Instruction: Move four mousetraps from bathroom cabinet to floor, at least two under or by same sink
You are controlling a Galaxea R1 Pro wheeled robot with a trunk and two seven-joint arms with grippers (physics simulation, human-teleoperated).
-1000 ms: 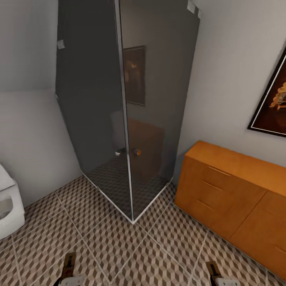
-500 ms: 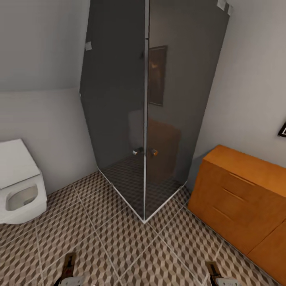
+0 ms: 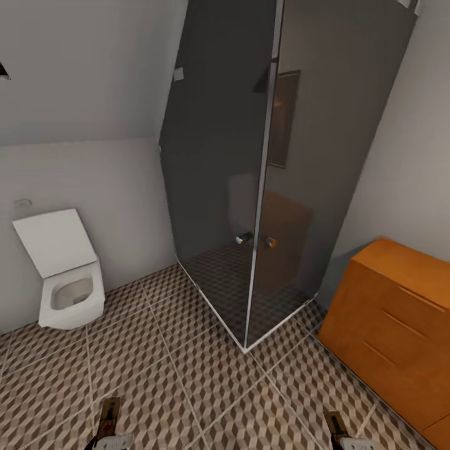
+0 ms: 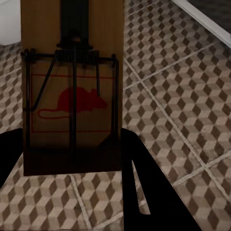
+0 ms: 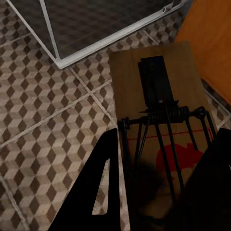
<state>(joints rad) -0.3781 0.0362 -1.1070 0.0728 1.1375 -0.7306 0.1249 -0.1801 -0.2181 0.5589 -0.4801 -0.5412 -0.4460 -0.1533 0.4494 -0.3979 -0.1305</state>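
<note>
Your head camera has swung left since a second ago — the toilet (image 3: pixel 65 275), then just a sliver at the left edge, now shows whole with its lid up, while the cabinet (image 3: pixel 390 331) has slid toward the right edge and the framed picture on the right wall has left the view. Nothing in the room itself has moved.

You are facing a corner of the bathroom: the bathroom floor (image 3: pixel 206 375) with its cube-patterned tiles and pale grout, grey walls, and a dark glass shower enclosure (image 3: pixel 250 169) standing between toilet and cabinet.

Your left gripper (image 4: pixel 72 159) is clamped on a mousetrap (image 4: pixel 72 86), held above the tiles. Its long axis runs straight out along the fingers, the red mouse print near the grip and the dark bar at the far end.

Your right gripper (image 5: pixel 163 192) grips a second mousetrap (image 5: pixel 156 115) the same way — long axis along the fingers, far end pointing toward the shower's white base rail, the cabinet's orange side just beside it.
</note>
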